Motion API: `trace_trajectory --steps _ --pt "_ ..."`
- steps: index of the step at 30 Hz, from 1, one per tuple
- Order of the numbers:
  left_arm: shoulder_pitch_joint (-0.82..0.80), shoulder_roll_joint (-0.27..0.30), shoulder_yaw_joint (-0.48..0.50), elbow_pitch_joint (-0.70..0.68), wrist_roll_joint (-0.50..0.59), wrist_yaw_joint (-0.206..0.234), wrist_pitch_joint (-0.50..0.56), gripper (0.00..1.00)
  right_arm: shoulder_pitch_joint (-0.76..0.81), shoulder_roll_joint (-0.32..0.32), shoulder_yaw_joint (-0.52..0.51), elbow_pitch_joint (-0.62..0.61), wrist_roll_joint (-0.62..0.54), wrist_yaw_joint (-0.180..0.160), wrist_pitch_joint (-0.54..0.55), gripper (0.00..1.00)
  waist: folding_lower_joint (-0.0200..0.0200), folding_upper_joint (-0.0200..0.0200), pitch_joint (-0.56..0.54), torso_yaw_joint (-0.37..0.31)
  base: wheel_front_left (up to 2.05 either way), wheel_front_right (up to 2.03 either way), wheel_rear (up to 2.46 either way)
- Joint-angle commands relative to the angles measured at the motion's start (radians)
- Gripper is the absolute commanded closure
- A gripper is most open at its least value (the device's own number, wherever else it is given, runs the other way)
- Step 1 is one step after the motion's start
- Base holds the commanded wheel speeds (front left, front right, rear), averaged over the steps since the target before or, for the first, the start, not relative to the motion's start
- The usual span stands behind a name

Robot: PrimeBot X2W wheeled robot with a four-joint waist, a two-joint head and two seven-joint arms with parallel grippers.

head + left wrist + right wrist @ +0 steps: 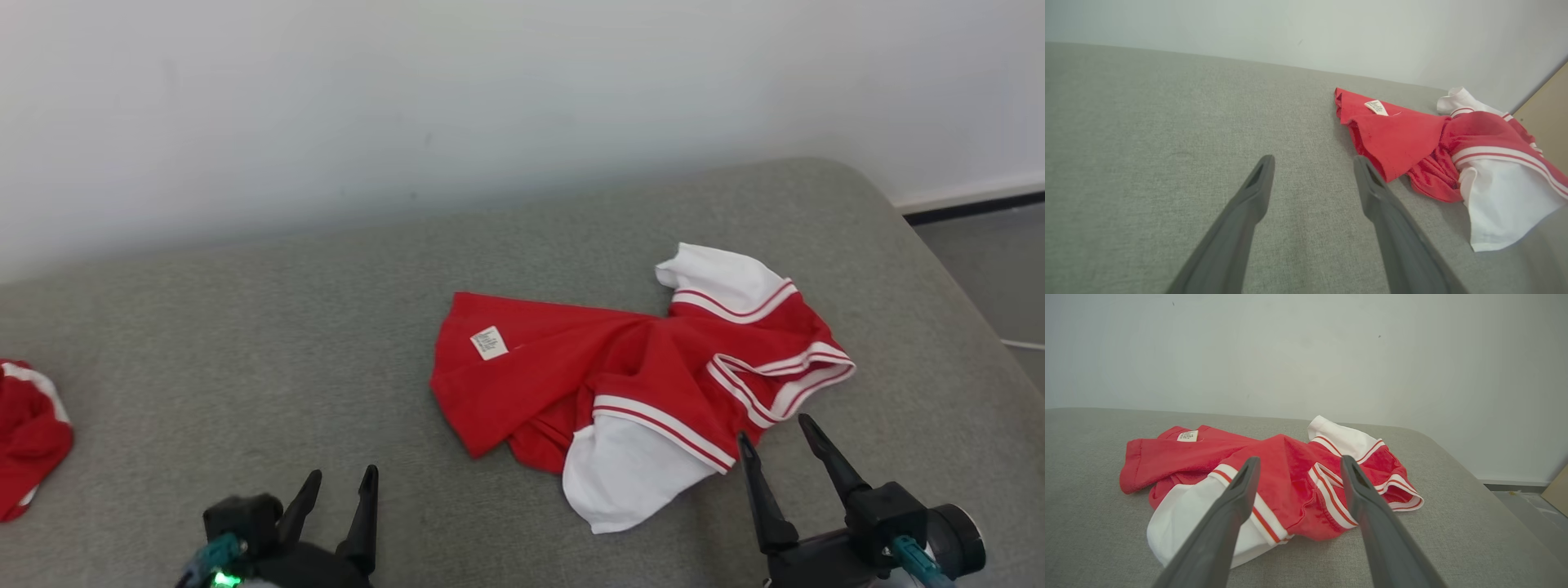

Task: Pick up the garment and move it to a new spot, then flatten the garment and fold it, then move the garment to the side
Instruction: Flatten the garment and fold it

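The garment point(620, 376) is a red shirt with white sleeves and red-and-white striped trim, lying crumpled on the grey padded surface point(245, 343), a white label on its left flap. It also lies at the right of the left wrist view as the garment point(1412, 139) and centrally in the right wrist view as the garment point(1290, 477). My right gripper point(775, 431) stands open just in front of the shirt's lower right edge, nothing between its fingers point(1237, 498). My left gripper point(341, 480) is open over bare fabric, well to the left of the shirt, its fingers point(1257, 183) empty.
Another red and white cloth point(28, 433) lies at the surface's far left edge. A white wall point(408, 106) runs behind the surface. The surface's rounded right corner drops to a grey floor point(988, 261) with a dark baseboard.
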Motion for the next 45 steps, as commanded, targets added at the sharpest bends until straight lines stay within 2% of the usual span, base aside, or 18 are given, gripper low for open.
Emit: trace_trajectory --steps 1,6,14,25,26,27,29,35,45 --pt "-0.041 -0.002 -0.004 0.040 -0.022 -0.004 0.027 0.00 -0.014 0.007 0.013 -0.009 0.005 -0.002 0.001 0.00 0.0000 0.0000 0.049 -0.059 0.00 0.00 0.00" --pt "-0.160 -0.005 -0.030 0.154 -0.066 -0.021 0.065 0.00 -0.043 0.023 0.034 -0.009 0.015 -0.002 -0.009 0.00 0.0000 0.0000 0.111 -0.122 0.00 0.00 0.00" --pt "-0.266 -0.008 -0.063 0.284 -0.119 -0.034 0.087 0.00 -0.080 0.039 0.047 0.014 0.028 -0.002 -0.032 0.00 0.0000 0.0000 0.160 -0.182 0.00 0.00 0.00" --pt "-0.341 -0.009 -0.096 0.367 -0.158 -0.044 0.017 0.00 -0.098 0.050 0.039 0.041 0.026 -0.002 -0.053 0.00 0.0000 0.0000 0.169 -0.194 0.00 0.00 0.00" --pt "-0.345 -0.009 -0.098 0.370 -0.160 -0.045 0.007 0.18 -0.098 0.051 0.040 0.044 0.026 -0.002 -0.053 0.00 0.0000 0.0000 0.168 -0.192 0.00 0.00 0.00" --pt "-0.348 -0.009 -0.101 0.373 -0.163 -0.046 -0.002 0.57 -0.099 0.051 0.042 0.046 0.026 -0.002 -0.054 0.00 0.0000 0.0000 0.166 -0.191 0.00 0.00 0.00" --pt "-0.355 -0.009 -0.111 0.374 -0.168 -0.048 -0.023 1.00 -0.101 0.052 0.044 0.053 0.026 -0.002 -0.057 0.00 0.0000 0.0000 0.163 -0.188 0.00 0.00 0.00" --pt "-0.390 0.002 -0.110 0.338 -0.191 -0.051 -0.112 1.00 -0.108 0.052 0.052 0.062 0.027 -0.002 -0.060 0.00 0.0000 0.0000 0.157 -0.181 0.00 0.00 0.00" --pt "-0.445 0.078 0.059 0.134 -0.110 0.009 -0.151 1.00 -0.101 0.051 0.058 0.066 0.025 -0.002 -0.061 0.00 0.0000 0.0000 0.149 -0.161 0.00 0.00 0.00"
